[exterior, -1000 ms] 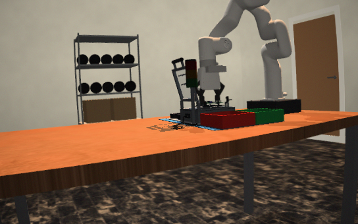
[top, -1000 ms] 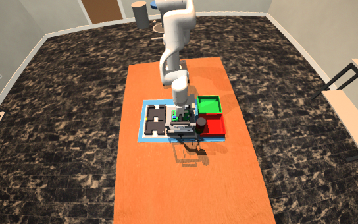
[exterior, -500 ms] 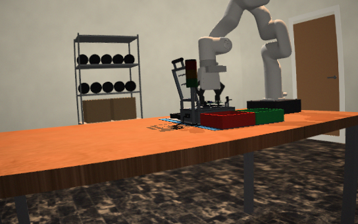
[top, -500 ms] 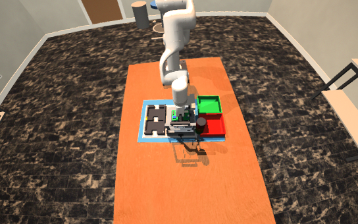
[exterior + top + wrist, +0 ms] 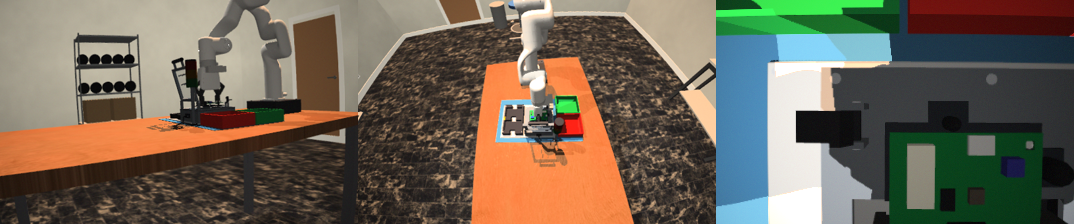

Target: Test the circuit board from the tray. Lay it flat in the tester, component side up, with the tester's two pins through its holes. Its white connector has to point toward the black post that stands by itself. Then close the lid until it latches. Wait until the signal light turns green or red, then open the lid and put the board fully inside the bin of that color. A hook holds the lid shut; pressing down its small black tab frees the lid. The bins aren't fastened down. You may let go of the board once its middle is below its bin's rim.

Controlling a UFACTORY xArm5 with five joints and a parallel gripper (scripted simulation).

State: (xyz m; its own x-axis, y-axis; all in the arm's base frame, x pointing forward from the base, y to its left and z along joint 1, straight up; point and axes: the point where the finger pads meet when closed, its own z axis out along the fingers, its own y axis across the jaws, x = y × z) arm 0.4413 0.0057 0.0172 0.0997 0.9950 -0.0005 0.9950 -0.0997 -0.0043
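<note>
My gripper is shut on the circuit board, its fingers at two opposite edges. The board is level, component side up, just above the nest of the tester. Its long white connector is on the side toward a black upright block at the tester's edge. A pale round spot shows near one board corner; whether a pin is in it cannot be told. The lid stands open, leaning back. The signal light looks unlit.
The green bin and red bin stand side by side beside the tester. A black tray is on its other side. The signal light's post is close to the red bin and raised lid.
</note>
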